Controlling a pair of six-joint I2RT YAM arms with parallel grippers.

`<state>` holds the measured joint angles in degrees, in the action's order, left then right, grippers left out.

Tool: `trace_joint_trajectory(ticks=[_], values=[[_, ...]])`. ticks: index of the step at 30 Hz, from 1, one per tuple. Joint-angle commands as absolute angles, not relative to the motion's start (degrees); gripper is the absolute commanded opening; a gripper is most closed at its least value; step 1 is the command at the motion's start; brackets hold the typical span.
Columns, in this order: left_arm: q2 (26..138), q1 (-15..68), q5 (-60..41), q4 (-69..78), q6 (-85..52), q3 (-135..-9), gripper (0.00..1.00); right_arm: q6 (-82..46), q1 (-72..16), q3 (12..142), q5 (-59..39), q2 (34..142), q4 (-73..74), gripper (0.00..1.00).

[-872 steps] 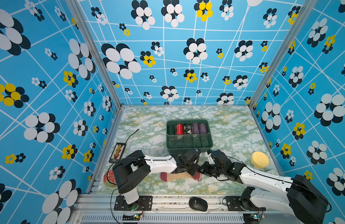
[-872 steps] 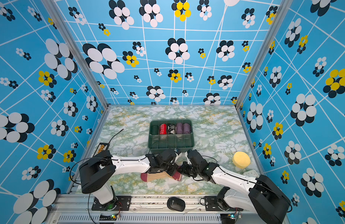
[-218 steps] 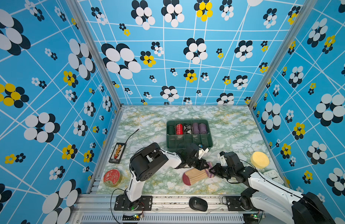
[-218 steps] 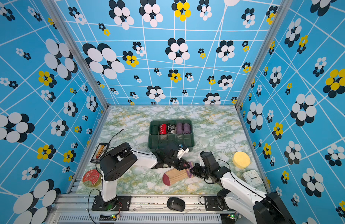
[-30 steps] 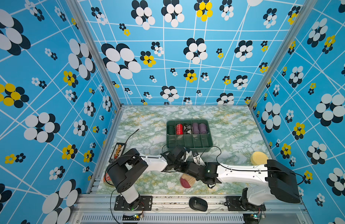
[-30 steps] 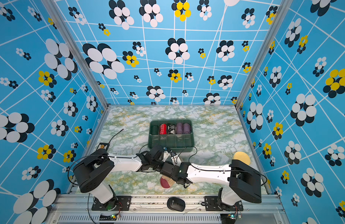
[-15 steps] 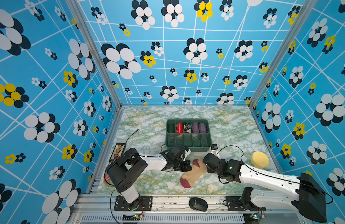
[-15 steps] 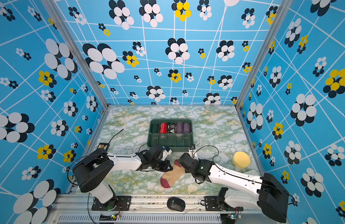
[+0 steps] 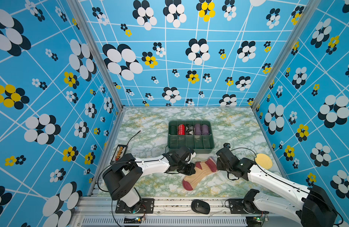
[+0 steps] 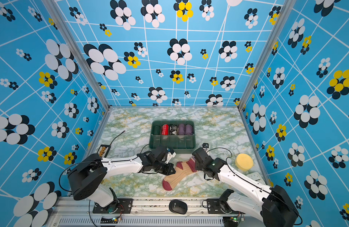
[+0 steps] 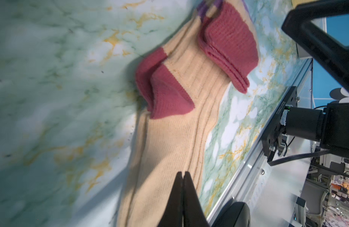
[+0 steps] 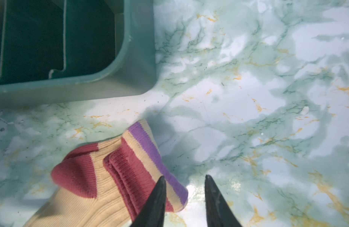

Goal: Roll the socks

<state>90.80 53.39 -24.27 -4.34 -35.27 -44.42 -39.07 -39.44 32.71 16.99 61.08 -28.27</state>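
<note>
Tan ribbed socks point(image 9: 199, 174) with maroon toe, heel and cuff lie flat on the green-marbled tabletop point(image 9: 150, 137), lower centre in both top views; long axis runs from toe at lower left to cuff at upper right. Left tool point(image 11: 183, 175): pressed together, over the foot. Right tool point(image 12: 185, 176): spread, empty, just beside the cuff, so judged the nearer arm for that end

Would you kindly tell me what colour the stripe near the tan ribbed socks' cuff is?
The stripe is purple, clearest in the right wrist view.
</note>
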Motion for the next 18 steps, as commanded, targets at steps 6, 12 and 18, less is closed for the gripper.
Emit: trace_joint_trajectory(ticks=[6,12,18], values=[[92.23,57.57,-16.79,-9.5,-35.58,-45.38,0.05,-31.99,-35.58,32.57,6.91,61.02,-25.23,0.37],[92.87,57.11,-12.22,-11.06,-35.45,-44.89,0.05,-29.74,-34.09,32.68,5.34,63.74,-23.74,0.37],[94.51,55.6,-12.13,-11.95,-34.38,-44.41,0.05,-28.52,-33.51,32.61,3.72,66.3,-21.18,0.38]])
